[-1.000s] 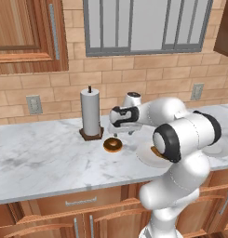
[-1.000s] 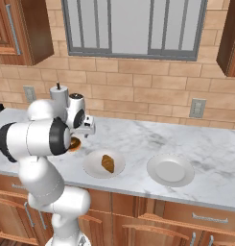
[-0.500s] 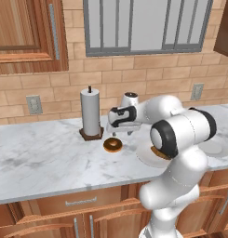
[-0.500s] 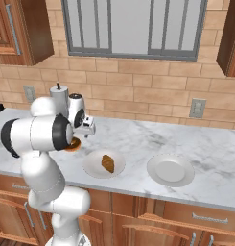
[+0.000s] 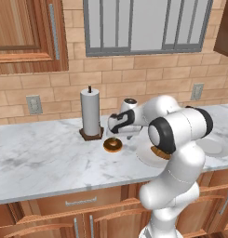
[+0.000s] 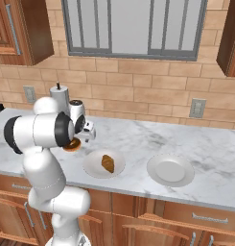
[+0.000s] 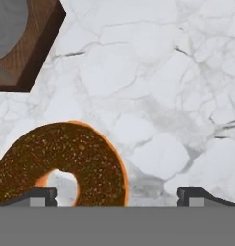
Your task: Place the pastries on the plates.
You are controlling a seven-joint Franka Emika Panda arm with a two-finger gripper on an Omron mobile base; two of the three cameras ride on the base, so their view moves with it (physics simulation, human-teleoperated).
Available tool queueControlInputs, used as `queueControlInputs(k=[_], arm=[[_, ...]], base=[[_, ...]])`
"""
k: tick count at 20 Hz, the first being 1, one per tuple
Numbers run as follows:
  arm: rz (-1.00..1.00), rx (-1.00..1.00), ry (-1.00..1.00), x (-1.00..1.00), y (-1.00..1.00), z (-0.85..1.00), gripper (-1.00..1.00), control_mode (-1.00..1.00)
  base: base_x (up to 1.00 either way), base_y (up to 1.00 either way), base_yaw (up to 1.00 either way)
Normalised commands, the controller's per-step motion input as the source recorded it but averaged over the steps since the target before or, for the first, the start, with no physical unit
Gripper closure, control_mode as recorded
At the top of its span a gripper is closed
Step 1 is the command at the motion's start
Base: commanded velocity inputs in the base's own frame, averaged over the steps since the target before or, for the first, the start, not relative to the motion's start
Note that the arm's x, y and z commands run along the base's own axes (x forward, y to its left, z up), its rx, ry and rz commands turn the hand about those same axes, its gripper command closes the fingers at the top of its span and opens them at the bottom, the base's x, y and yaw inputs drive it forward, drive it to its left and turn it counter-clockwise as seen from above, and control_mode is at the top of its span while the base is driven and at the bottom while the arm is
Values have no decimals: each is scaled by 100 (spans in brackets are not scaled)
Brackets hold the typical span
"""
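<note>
The dark-glazed ring doughnut [image 5: 112,145] lies on the marble counter just right of the paper towel stand. My gripper [image 5: 116,137] hangs open a little above it, fingers pointing down. In the hand view the doughnut [image 7: 66,161] fills the lower left. The gripper [image 7: 119,197] is offset to its right, so the left fingertip [image 7: 40,196] overlaps the ring and the right one is over bare marble. The golden-brown croissant [image 6: 108,163] rests on the nearer white plate [image 6: 92,168]. The second white plate [image 6: 170,170] holds nothing.
A paper towel roll [image 5: 90,113] on a dark wooden base [image 7: 28,53] stands close behind the doughnut. The brick wall and a window run along the back of the counter [image 5: 45,158]. My own arm hides part of the croissant plate [image 5: 142,157] in the left base view.
The hand has sunk a little toward the doughnut. The doughnut, croissant and plates have not moved.
</note>
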Motion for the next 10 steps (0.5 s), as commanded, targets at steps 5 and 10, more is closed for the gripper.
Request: queueControlInputs(k=[5, 10], arm=[[0, 0, -4, 0, 3, -14, -100, -100], [0, 0, -5, 0, 16, -2, -100, -100]], base=[[0, 0, 0], [0, 0, 0]])
